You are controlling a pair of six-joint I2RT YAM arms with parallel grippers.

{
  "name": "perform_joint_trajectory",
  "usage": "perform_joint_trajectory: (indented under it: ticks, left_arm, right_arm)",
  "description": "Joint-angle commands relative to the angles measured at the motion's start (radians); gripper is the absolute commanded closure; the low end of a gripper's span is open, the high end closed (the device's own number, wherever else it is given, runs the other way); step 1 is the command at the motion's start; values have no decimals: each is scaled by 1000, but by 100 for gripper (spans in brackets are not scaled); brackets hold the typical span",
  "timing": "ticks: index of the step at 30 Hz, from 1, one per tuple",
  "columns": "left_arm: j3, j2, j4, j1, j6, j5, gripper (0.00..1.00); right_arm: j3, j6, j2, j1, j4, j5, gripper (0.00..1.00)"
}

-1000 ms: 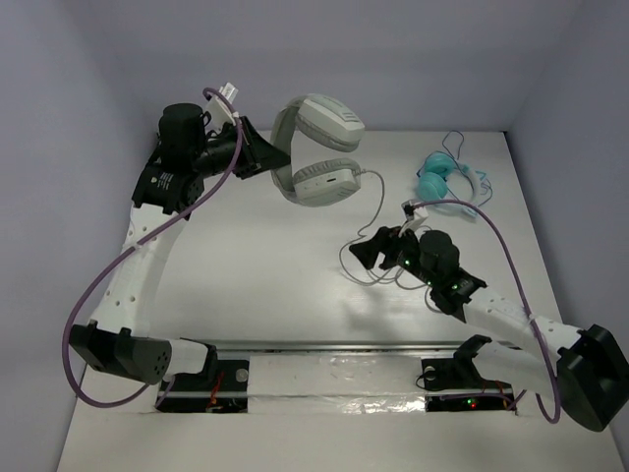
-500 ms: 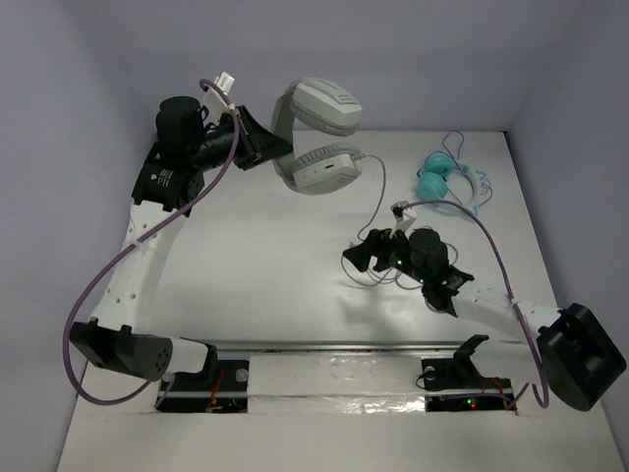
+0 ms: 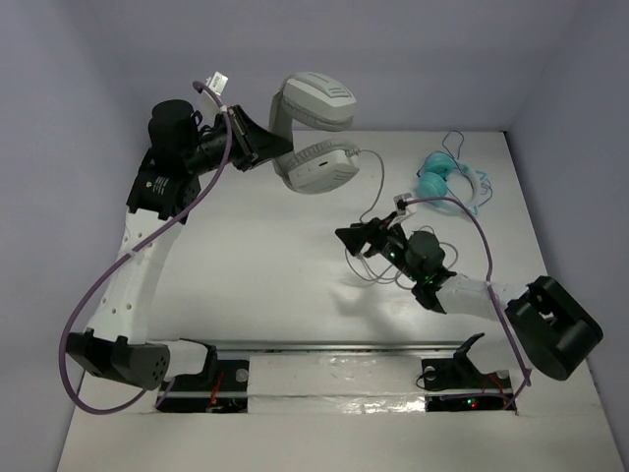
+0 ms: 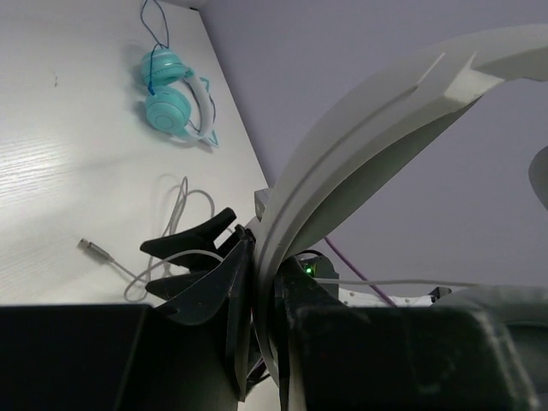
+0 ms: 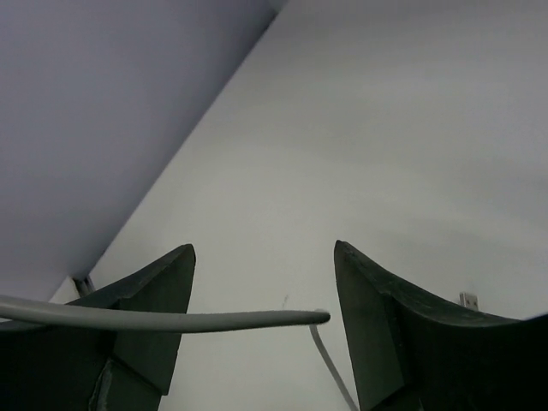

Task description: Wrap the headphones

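The white headphones [image 3: 316, 133] hang in the air at the back, one ear cup above the other. My left gripper [image 3: 278, 149] is shut on their headband [image 4: 342, 137], which is clamped between the fingers in the left wrist view. The thin grey cable [image 3: 376, 197] runs down from the lower ear cup to loose loops on the table [image 3: 366, 267]. My right gripper [image 3: 346, 241] is open just above those loops. In the right wrist view the cable [image 5: 171, 321] crosses the left finger into the gap of the gripper [image 5: 264, 257], not pinched. The plug [image 4: 90, 248] lies on the table.
Small teal headphones [image 3: 437, 177] with a thin blue cord lie at the back right, also in the left wrist view [image 4: 171, 94]. Walls close the table at the back and both sides. The arm bases sit along the near edge.
My left gripper has lifted and tilted the headphones up and back. My right gripper has moved left and farther from the base, staying open around the cable.
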Motion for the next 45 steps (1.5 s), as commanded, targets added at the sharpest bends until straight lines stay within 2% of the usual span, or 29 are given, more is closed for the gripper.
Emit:
perform_joint_trajectory:
  ticks: [1, 2, 5, 6, 9, 12, 15, 20, 22, 25, 27, 31, 33, 36, 37, 41, 45]
  left_arm:
    - [-3, -70, 103, -2, -82, 43, 100]
    - [-13, -82, 100, -2, -89, 42, 100]
    - [-6, -91, 72, -2, -94, 19, 100]
    - [-3, -88, 60, -2, -88, 11, 100]
    - [7, -82, 28, -2, -63, -61, 100]
    - [11, -48, 17, 7, -45, -140, 100]
    - [-7, 12, 20, 18, -24, -233, 100]
    - [-94, 120, 83, 59, -16, -375, 100]
    - [-157, 145, 109, 85, -27, -377, 100]
    - [-260, 148, 173, 86, -45, -398, 100]
    - [-332, 119, 212, 86, -54, -411, 100]
    - [-440, 39, 235, 76, -51, -560, 100]
    - [-495, -13, 245, 55, -54, -621, 100]
    - [-556, -66, 285, 9, -65, -694, 100]
    - [-558, -68, 284, -5, -63, -719, 100]
    - [-558, -76, 273, -89, -51, -820, 100]
    - [-550, -73, 241, -177, -4, -891, 100]
  right_arm:
    - [-16, 32, 40, 8, 324, 109, 29]
    - [-15, 39, 50, 8, 344, 124, 31]
    - [4, 62, 85, 17, 373, 100, 50]
    - [7, 62, 91, 17, 370, 97, 68]
    - [2, 78, 93, 37, 320, 91, 90]
    - [16, 90, 59, 58, 68, 94, 100]
    - [30, 107, -5, 87, -103, 112, 100]
    - [103, 160, -102, 108, -598, 196, 100]
    - [177, 154, -110, 108, -797, 235, 100]
    - [275, 127, -101, 108, -994, 282, 100]
    - [319, 102, -70, 108, -1059, 278, 100]
    - [407, 69, 28, 134, -1197, 273, 100]
    - [456, 55, 83, 175, -1219, 267, 100]
    - [557, 45, 167, 304, -1288, 296, 100]
    - [588, 41, 191, 372, -1330, 299, 100]
    - [714, 10, 264, 488, -1403, 315, 100]
    - [774, -17, 246, 522, -1438, 333, 100]
